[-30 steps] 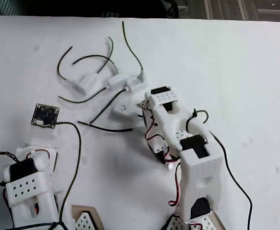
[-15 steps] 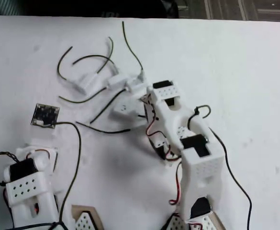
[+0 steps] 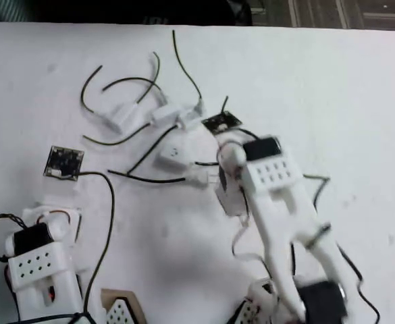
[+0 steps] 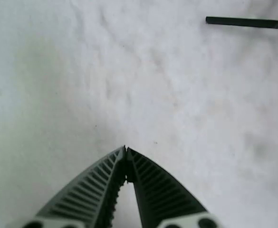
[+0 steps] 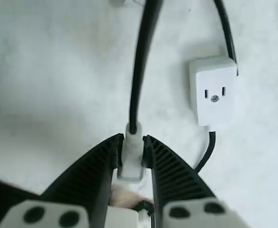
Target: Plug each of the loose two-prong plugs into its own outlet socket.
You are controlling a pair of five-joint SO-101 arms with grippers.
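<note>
Plug (image 5: 129, 166): clamped in my right gripper (image 5: 132, 139), long axis along my fingers, cord (image 5: 141, 71) leading forward; outlet socket (image 5: 213, 90) near ahead, offset to one side, face up.

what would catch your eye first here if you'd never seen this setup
The right claw pinching a small white plug on a black cord, with a white square outlet socket lying face up beside it. Farther back, thin black wires and white connectors sprawl across the white table.
</note>
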